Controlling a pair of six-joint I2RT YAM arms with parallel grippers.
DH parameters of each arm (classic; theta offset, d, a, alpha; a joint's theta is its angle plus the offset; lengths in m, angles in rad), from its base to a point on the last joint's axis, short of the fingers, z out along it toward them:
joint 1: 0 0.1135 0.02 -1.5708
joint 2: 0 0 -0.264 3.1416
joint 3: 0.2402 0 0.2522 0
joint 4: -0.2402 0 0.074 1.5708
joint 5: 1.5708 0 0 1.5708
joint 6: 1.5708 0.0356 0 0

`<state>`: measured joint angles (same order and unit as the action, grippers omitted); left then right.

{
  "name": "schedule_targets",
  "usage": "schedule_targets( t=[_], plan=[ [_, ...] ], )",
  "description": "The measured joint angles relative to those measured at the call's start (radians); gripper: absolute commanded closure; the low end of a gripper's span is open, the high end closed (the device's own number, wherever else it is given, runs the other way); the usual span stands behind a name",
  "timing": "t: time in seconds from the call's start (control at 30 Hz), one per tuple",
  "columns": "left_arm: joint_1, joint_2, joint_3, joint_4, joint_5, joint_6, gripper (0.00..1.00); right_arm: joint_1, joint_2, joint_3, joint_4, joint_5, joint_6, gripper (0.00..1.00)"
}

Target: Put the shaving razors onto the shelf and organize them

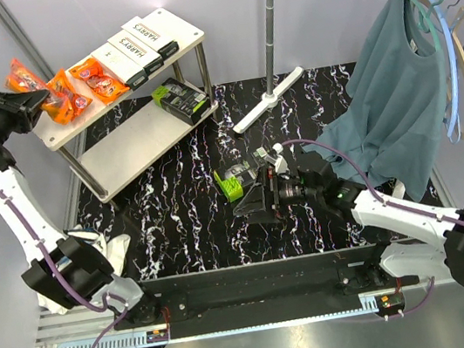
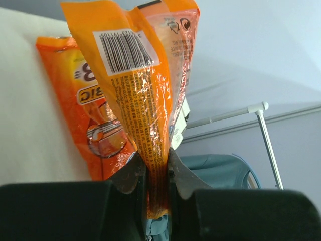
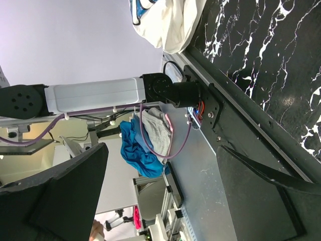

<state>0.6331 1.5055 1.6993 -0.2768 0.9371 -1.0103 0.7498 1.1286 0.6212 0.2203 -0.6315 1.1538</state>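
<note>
The step in hand, as I judge it, is to set down the orange packet (image 2: 145, 75) on the top board of the shelf (image 2: 22, 110). The left tool (image 2: 157, 175) pinches this packet by its thin sealed edge, with the jaws pressed on the plastic. The packet stands out from the tool over the left end of the shelf, just beside a second orange packet (image 2: 85, 105) that lies flat on the board.

To do it well, I would lower the packet until it rests flat on the board, next to the other orange ones and not on top of them. The jaws should spread only after that, because the crinkly plastic is light and may slide or tip.

The right tool (image 1: 245, 200) is spread wide and holds nothing. It is low over the tabletop, in front of the shelf and well apart from it. A black-and-lime-green pack (image 1: 235, 180) lies on the tabletop just beside this tool, on the side toward the shelf.
</note>
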Motion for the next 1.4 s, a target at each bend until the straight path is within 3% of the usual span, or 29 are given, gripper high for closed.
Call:
schedule_targets(
  t=[0.2, 0.5, 0.7, 0.77, 0.93, 1.07, 1.13, 1.4],
  plan=[
    [0.011, 0.027, 0.072, -0.140, -0.040, 0.090, 0.83, 0.000, 0.018, -0.006, 0.033, -0.010, 0.015, 0.00],
    [0.021, 0.092, 0.087, -0.203, -0.059, 0.118, 0.65, 0.000, 0.016, -0.037, 0.059, -0.011, 0.029, 0.00],
    [0.008, 0.132, 0.087, -0.209, -0.061, 0.121, 0.62, 0.000, 0.003, -0.040, 0.066, -0.014, 0.033, 0.00],
    [0.004, 0.139, 0.087, -0.209, -0.060, 0.121, 0.54, 0.000, 0.002, -0.040, 0.068, -0.014, 0.034, 0.00],
    [-0.003, 0.145, 0.100, -0.192, -0.056, 0.117, 0.20, 0.000, 0.002, -0.046, 0.075, -0.014, 0.041, 0.00],
    [-0.003, 0.131, 0.113, -0.188, -0.066, 0.122, 0.06, 0.000, 0.002, -0.056, 0.085, -0.014, 0.049, 0.00],
    [-0.003, 0.127, 0.114, -0.192, -0.072, 0.121, 0.01, 0.000, 0.001, -0.062, 0.096, -0.014, 0.053, 0.00],
    [-0.004, 0.107, 0.119, -0.235, -0.106, 0.150, 0.01, 0.000, -0.013, -0.081, 0.111, -0.014, 0.060, 0.00]
  ],
)
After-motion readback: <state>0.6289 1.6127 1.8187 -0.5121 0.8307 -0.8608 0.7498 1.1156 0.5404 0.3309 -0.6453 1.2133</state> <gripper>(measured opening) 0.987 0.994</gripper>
